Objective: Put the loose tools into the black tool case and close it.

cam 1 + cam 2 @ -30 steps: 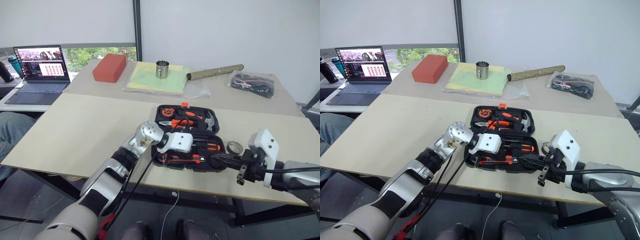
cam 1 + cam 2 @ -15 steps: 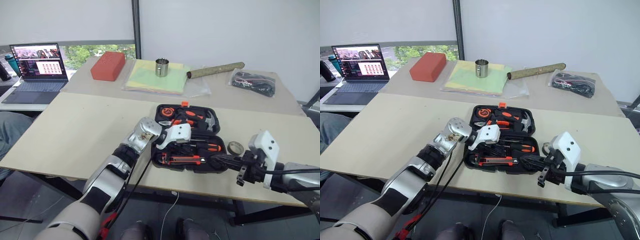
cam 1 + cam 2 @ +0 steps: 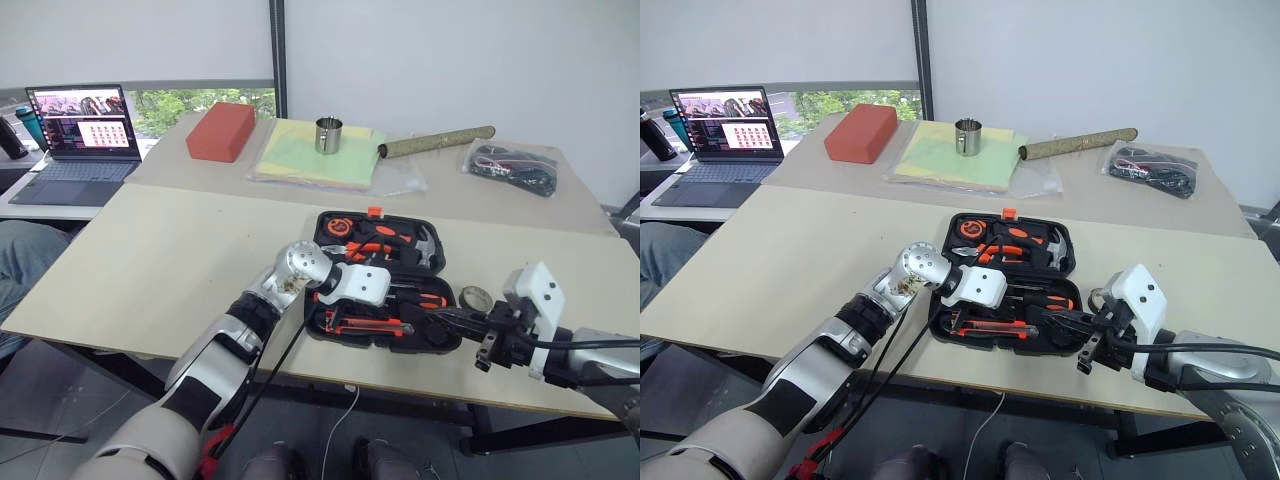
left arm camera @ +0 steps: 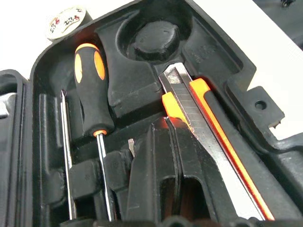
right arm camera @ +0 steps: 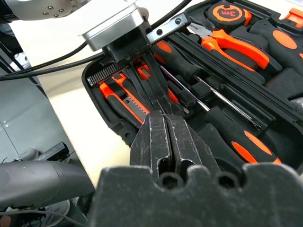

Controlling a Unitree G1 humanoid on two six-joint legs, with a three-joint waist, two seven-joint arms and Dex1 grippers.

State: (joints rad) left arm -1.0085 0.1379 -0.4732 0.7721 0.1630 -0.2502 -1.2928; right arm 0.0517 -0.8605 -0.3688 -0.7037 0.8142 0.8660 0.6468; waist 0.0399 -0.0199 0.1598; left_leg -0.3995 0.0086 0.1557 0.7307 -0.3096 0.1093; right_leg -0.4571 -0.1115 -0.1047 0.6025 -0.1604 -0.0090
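1. Bench [image 3: 150,270]: pale board top, carrying the items below; second table behind it along the far edge.
2. Black tool case [image 3: 385,284]: lay open near the front edge, right of middle, both halves flat, orange latch [image 3: 374,211] at the far side.
3. Left gripper [image 5: 151,97]: closed, holding nothing, fingers pressed together and lowered into the near half of the case, tips at the utility knife.
4. Right gripper [image 3: 437,317]: closed, empty, held just over the near right corner of the case.
5. Utility knife [image 4: 208,137]: orange and black, seated in the recess along the front wall of the near half, steel blade retracted.
6. Two screwdrivers [image 5: 236,137]: orange-and-black handles, lay side by side in the near half, behind the knife, shafts parallel.
7. Pliers [image 5: 234,45], hammer [image 3: 1058,245] and tape measure [image 5: 227,12]: seated in the far half of the case.
8. Tape ring [image 3: 475,298]: grey, loose on the bench, just beside the right end of the case.
9. Tester screwdriver: could not be told apart.
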